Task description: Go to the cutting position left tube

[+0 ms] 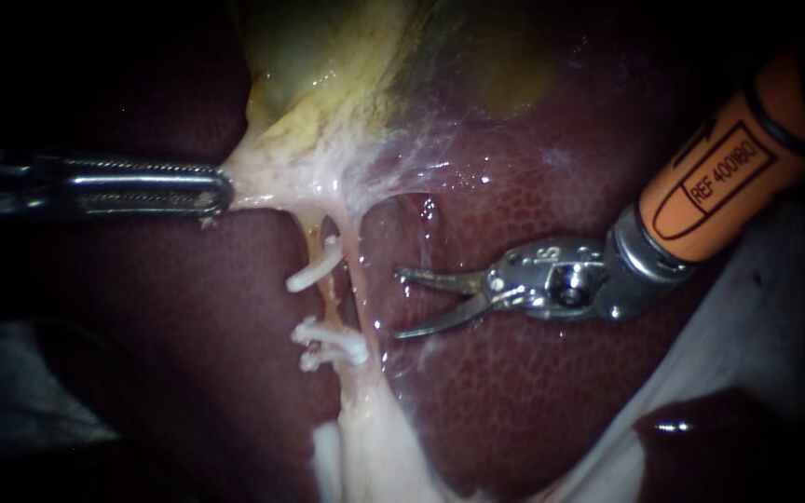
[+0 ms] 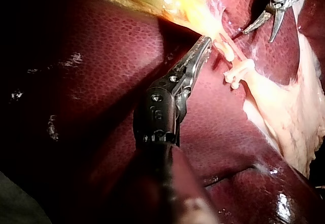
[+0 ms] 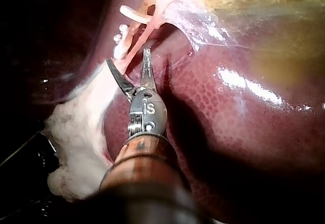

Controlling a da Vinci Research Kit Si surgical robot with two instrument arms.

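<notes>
Approach step in hand, not finished, by my reading. The right instrument [image 1: 396,303] has its jaws spread wide, with a clear gap between them. They hold nothing and touch nothing that I can make out. The tips point at the tubes and stop just beside the right tube [image 1: 358,279], hovering over the liver [image 1: 533,401]. In the right wrist view the pale strands run ahead of the open jaws, but I cannot tell from there how deep they lie.

The left tube [image 1: 331,303] is the yellowish strand on the far side of the right tube from these jaws. It carries white clips: an upper clip [image 1: 312,270] and a pair of lower clips [image 1: 328,343], with a bare stretch between them. Whether the lower clips also cross the right tube, I cannot tell.

The next move, as I judge it, is to bring the open jaws forward until that bare stretch sits between them. They must stay clear of the clips, and the right tube must stay outside the bite. The risk is that the right tube stands in the way and could be caught.

The left instrument [image 1: 221,191] has its jaws pressed together on pale tissue at the neck of the gallbladder [image 1: 328,84]. It draws that tissue sideways, so both tubes hang taut and apart.
</notes>
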